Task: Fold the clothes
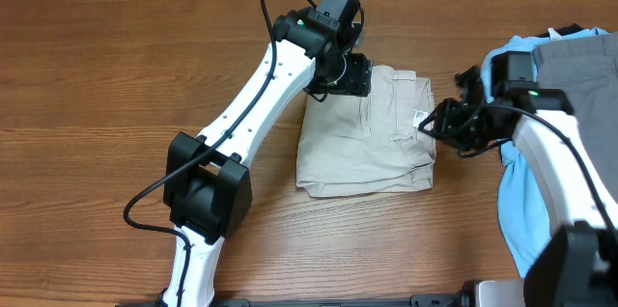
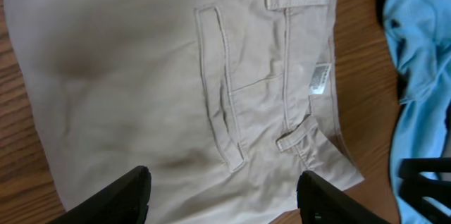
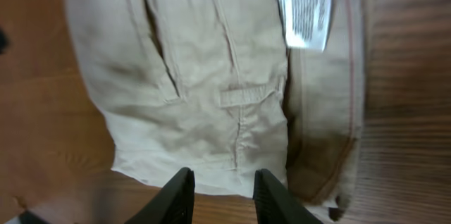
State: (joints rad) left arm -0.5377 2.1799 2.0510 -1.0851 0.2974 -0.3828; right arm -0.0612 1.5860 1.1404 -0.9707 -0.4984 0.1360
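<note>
Here, on the wooden surface (image 1: 116,56), folded khaki shorts (image 1: 372,143) lying flat near the centre.
Off to the right, a light blue T-shirt (image 1: 526,220) with a grey garment (image 1: 579,61) on it; left fingers (image 2: 130,196) released wide above the shorts, right fingers (image 3: 176,196) parted, empty, beside the white label (image 1: 421,119).

A brown wood-grain table (image 1: 97,75) is seen across the whole overhead view. A crumpled light blue cotton T-shirt (image 1: 517,220) is spread along its edge from 3 to 4 o'clock. A plain grey fabric garment (image 1: 579,61) is laid over the T-shirt's upper part, toward 2 o'clock.
</note>
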